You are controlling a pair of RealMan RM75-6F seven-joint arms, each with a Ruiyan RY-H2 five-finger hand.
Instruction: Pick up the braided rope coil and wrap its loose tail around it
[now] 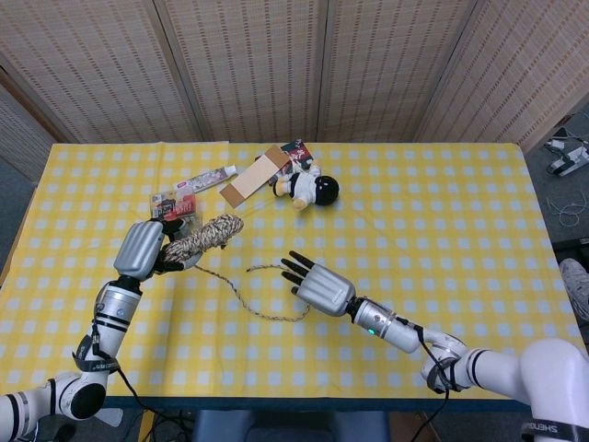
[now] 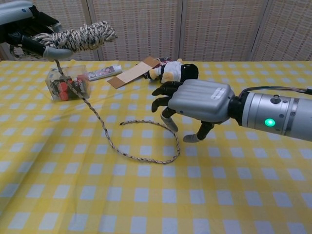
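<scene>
Gripping the rope coil in the left hand, lifted above the table. Trailing the loose tail limp across the cloth (soft and light, probably bending freely). Hovering the right hand over the tail's bend, fingers spread, grasping nothing. Finding no readable writing anywhere.

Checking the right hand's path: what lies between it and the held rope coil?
Head view: only the loose tail on the cloth, between right hand and rope coil.
</scene>
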